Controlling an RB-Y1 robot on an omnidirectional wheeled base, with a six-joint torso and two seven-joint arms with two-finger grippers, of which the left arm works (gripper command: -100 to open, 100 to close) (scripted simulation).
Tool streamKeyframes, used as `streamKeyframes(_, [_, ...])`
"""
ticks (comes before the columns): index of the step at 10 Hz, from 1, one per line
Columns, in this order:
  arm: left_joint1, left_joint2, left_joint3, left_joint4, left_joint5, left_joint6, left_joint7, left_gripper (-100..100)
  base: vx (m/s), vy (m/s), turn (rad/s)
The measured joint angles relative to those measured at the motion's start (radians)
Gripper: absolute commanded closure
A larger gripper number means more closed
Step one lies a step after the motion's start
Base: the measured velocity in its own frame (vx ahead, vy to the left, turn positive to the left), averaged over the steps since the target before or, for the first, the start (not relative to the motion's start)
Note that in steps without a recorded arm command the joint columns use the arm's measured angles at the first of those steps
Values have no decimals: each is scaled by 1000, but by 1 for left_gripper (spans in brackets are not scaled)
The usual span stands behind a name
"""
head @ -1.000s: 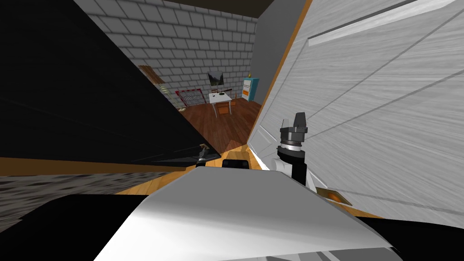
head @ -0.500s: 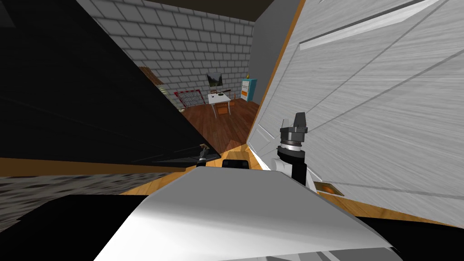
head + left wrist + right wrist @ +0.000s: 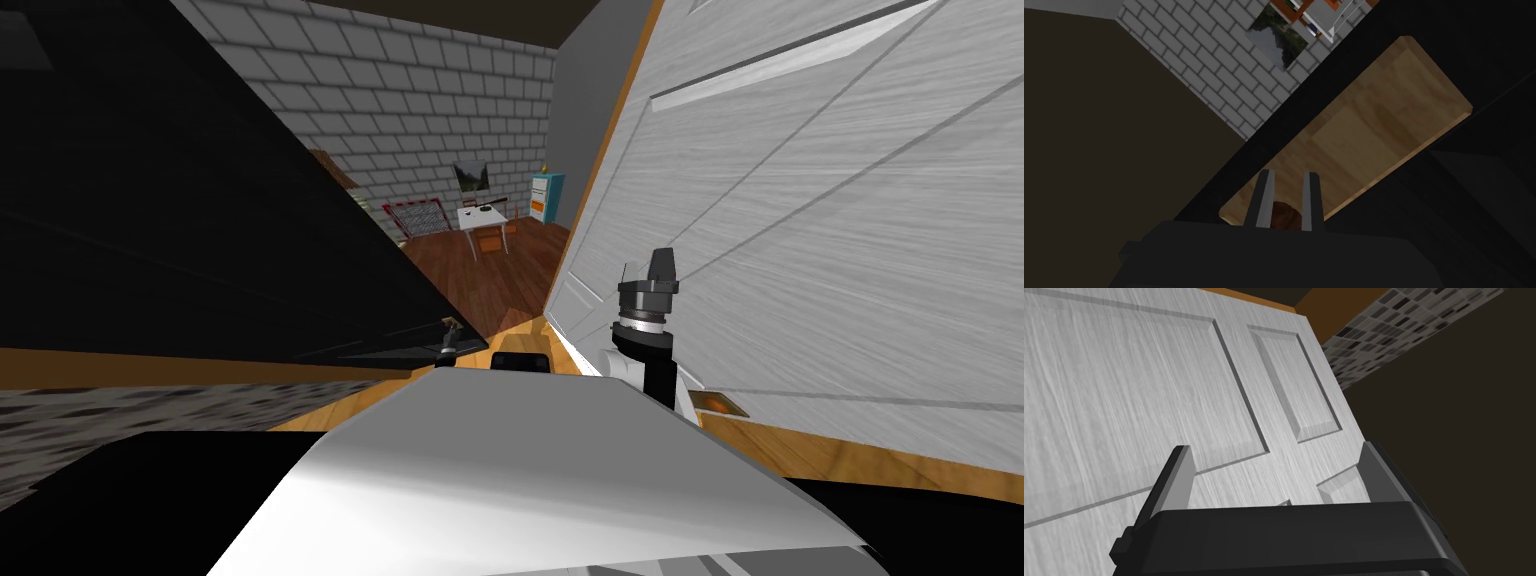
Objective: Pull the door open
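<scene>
A white panelled door (image 3: 850,250) stands at an angle on my right, with an orange plate (image 3: 720,403) low on its face. Its panels (image 3: 1149,388) lie close ahead of my right gripper (image 3: 1276,448), which is open and holds nothing. That right gripper (image 3: 650,265) is raised beside the door face. My left gripper (image 3: 450,335) sits low at the edge of a black surface. In the left wrist view, the left gripper (image 3: 1289,175) is shut on a small brown knob (image 3: 1284,217) on a light wooden plate (image 3: 1374,115).
Between the black area (image 3: 150,200) and the door, an opening shows a room with a dark wood floor, a white table (image 3: 483,215), a blue cabinet (image 3: 547,197) and a grey brick wall (image 3: 430,90). A mosaic-tiled wall (image 3: 1384,333) stands past the door's edge.
The white door's face has turned in the head view; its lower edge and orange plate have slid up and left. The room beyond shifted slightly left. Both arms keep their poses.
</scene>
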Motion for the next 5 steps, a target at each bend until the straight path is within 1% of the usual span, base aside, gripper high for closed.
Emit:
streamKeyframes(1, [-10,-1,-7,7,12,16,24,-100,-158,-13,23])
streamKeyframes(2, [-22,0,-10,5,24,21,45,-100,-130,20,27])
streamKeyframes(4, [-48,5,-17,19,51,16,94,-100,-119,2,6])
streamKeyframes(5, [-61,5,-22,27,65,18,122,-100,-106,-5,8])
